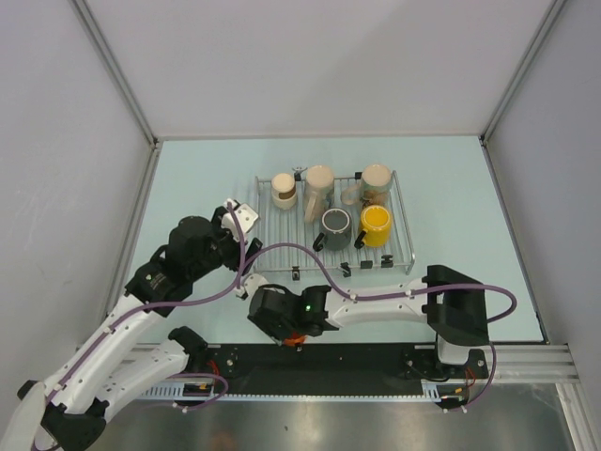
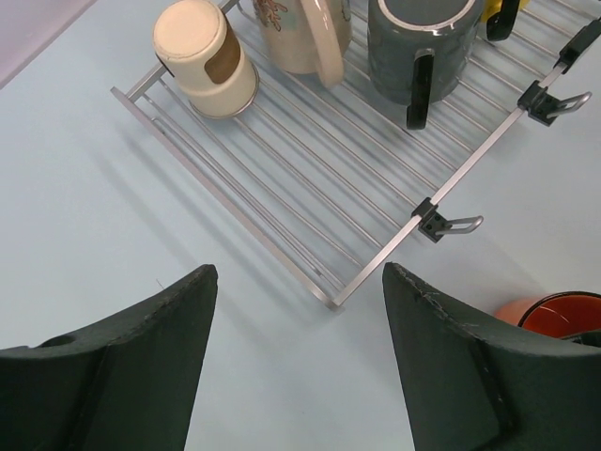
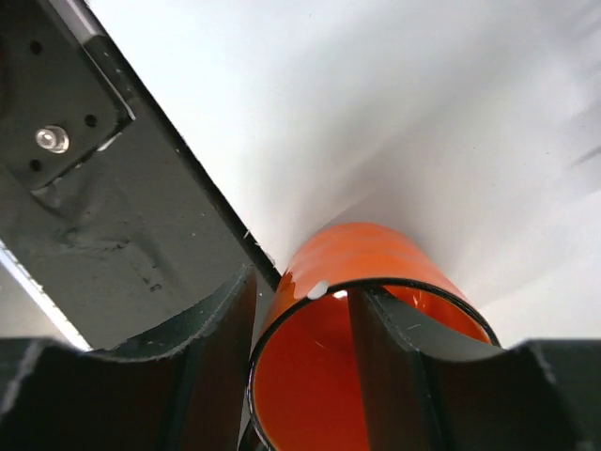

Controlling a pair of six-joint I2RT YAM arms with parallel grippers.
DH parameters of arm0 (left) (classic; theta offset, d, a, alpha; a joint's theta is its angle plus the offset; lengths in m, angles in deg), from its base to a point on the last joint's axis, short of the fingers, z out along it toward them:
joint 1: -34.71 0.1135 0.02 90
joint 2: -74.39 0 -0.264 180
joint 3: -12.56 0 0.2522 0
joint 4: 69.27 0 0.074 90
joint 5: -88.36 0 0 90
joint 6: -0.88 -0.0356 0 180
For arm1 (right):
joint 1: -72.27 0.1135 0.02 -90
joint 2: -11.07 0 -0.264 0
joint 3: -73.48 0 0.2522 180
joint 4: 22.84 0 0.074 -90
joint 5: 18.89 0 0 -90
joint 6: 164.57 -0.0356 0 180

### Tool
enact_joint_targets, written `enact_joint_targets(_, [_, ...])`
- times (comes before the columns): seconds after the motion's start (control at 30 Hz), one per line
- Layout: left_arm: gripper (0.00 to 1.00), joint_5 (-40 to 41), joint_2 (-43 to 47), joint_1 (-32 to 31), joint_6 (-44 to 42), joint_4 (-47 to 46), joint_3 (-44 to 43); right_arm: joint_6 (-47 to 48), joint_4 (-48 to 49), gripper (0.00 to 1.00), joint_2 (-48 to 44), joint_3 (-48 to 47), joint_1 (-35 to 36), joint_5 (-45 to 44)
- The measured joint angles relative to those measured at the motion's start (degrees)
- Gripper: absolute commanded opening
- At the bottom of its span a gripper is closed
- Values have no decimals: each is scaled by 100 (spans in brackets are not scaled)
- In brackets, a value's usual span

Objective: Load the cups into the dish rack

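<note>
— How is the right gripper (image 3: pixel 300 305) set?

— It is clamped on the wall of the orange cup (image 3: pixel 376 254): one finger is seen outside the rim, the other inside. The cup is placed near the front edge of the table (image 1: pixel 451 207), just short of the dish rack (image 2: pixel 282 188). Whether it is resting on the table or lifted off it cannot be told.

— And the left gripper (image 2: pixel 296 366)?

— Its fingers are spread, with nothing between them. It is hung near the rack's near left corner.

— What is asked of the step in hand?

— This is judged to be the last cup bound for the rack. It should be raised until the frame and the black clips (image 2: pixel 437 224) are cleared, carried over the bare bars at the near left, and lowered level before the grip is let go. Only a thin wall is pinched, so a tilt or swing may be feared; a slow carry is advised. The left gripper is best kept out of the path.

— What is held by the rack?

— Five cups are stood on it: a cream cup (image 2: pixel 202 56) at the far left, mouth down; a beige cup (image 1: pixel 319 183) beside it; a dark grey cup (image 2: pixel 418 38); a yellow cup (image 1: pixel 376 225); and a fifth cup (image 1: pixel 376 178) at the far right. Whether anything lies in them cannot be told. The orange cup is seen to be empty but for the finger.
</note>
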Motion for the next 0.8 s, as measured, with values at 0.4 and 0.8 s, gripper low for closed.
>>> enact_joint_targets(0.4, [76,37,0,125,17,-85,81,160,-229,0,313,-258,-66,46])
enact_joint_targets(0.8, [96,-638,-142,673,409,-48,-815,-173,614,0,-2929,1200,-597,151])
